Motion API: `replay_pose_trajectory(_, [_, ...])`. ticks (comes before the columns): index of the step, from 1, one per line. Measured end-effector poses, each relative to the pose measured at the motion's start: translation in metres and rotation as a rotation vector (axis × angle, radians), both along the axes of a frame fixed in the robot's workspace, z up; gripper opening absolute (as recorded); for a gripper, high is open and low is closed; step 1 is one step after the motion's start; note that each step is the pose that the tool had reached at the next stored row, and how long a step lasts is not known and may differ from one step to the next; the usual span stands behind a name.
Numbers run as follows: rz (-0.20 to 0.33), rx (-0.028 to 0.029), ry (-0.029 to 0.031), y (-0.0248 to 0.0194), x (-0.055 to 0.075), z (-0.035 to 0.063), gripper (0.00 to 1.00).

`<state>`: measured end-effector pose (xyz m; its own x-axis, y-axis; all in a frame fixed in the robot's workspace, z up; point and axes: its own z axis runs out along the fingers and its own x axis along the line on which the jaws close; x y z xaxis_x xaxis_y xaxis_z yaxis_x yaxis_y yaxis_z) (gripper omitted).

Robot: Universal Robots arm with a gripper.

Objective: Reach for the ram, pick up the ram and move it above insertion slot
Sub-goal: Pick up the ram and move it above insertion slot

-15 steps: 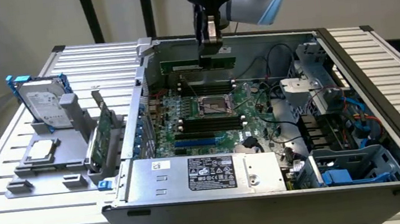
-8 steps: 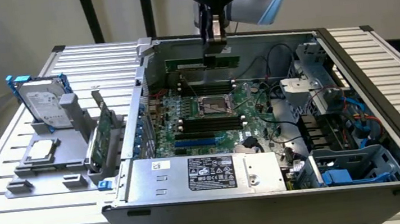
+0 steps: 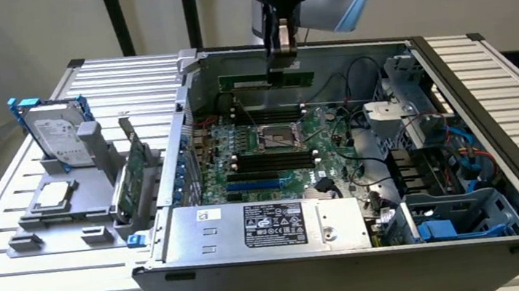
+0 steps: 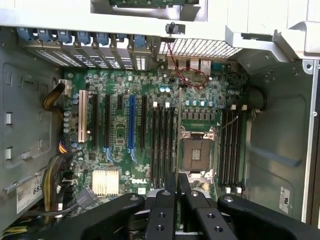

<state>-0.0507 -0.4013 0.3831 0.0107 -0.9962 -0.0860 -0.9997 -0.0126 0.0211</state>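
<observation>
I see an open computer case [image 3: 352,267] on the slatted tabletop [image 3: 50,287], its motherboard [image 3: 270,151] exposed with the empty CPU socket [image 3: 276,137] near the middle. A grey power supply [image 3: 268,225] sits along the near edge. Outside the case, toward the exterior view's left, a hard drive [image 3: 55,132] stands upright in a grey holder [image 3: 61,205].

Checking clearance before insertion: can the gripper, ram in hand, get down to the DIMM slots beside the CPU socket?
Probably yes: the case is open, the gripper holds the ram above it, and no cable crosses the empty DIMM slots.
</observation>
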Motion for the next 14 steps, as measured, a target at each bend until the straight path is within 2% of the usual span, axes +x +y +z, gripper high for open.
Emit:
replay_pose_trajectory(5, [-0.005, 0.0001, -0.017, 0.0034, 0.0, -0.0011, 0.13])
replay_pose_trajectory(14, [-0.006, 0.0, -0.0173, 0.0035, 0.0, -0.0011, 0.13])
